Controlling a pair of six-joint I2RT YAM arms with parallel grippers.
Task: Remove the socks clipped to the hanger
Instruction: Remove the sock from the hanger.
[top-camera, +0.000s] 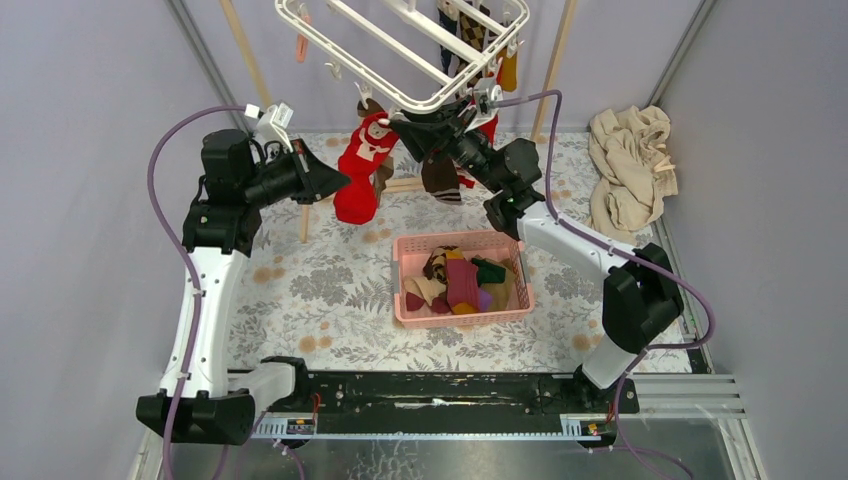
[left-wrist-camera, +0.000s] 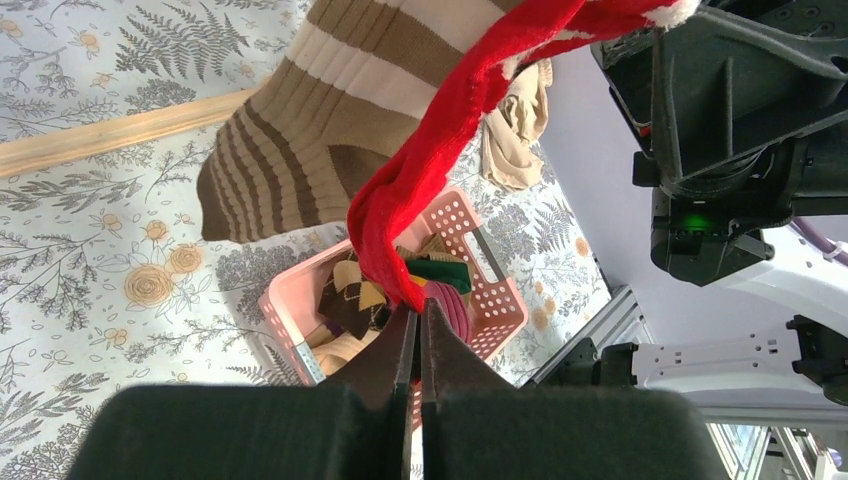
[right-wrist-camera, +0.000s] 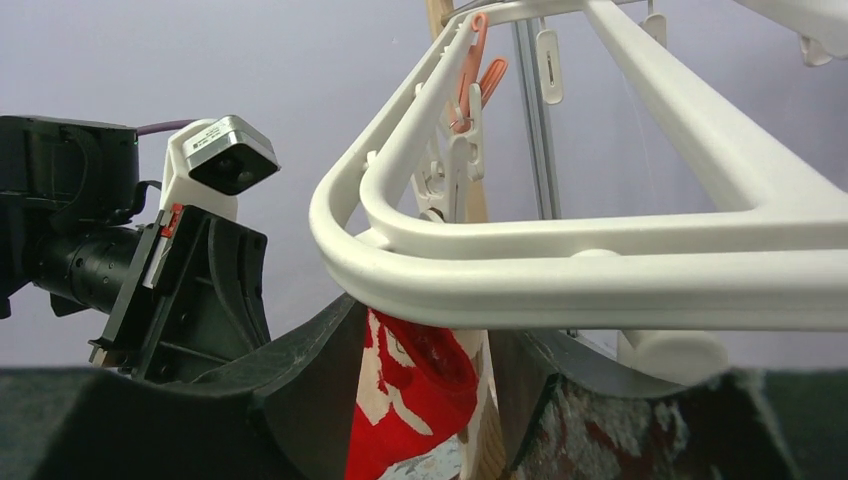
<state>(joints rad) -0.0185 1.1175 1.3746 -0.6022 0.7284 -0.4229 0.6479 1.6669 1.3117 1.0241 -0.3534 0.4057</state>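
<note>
Under the hanger (right-wrist-camera: 560, 270), open right jaws straddle the red sock (right-wrist-camera: 415, 400); left jaws pinch it

The floral-patterned table (top-camera: 320, 290) bears a pink basket (top-camera: 455, 318) and a crumpled beige cloth (top-camera: 625, 165)

Bright, even light; soft shadows; blurred close foregrounds

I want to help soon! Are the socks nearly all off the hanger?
Not yet. Done: several socks lie in the pink basket. In hand: the left claw pinches the red sock's lower end; the right claw sits open around its top, under the hanger. Left: the red sock, the brown striped sock and other socks at the far end hang there.
</note>
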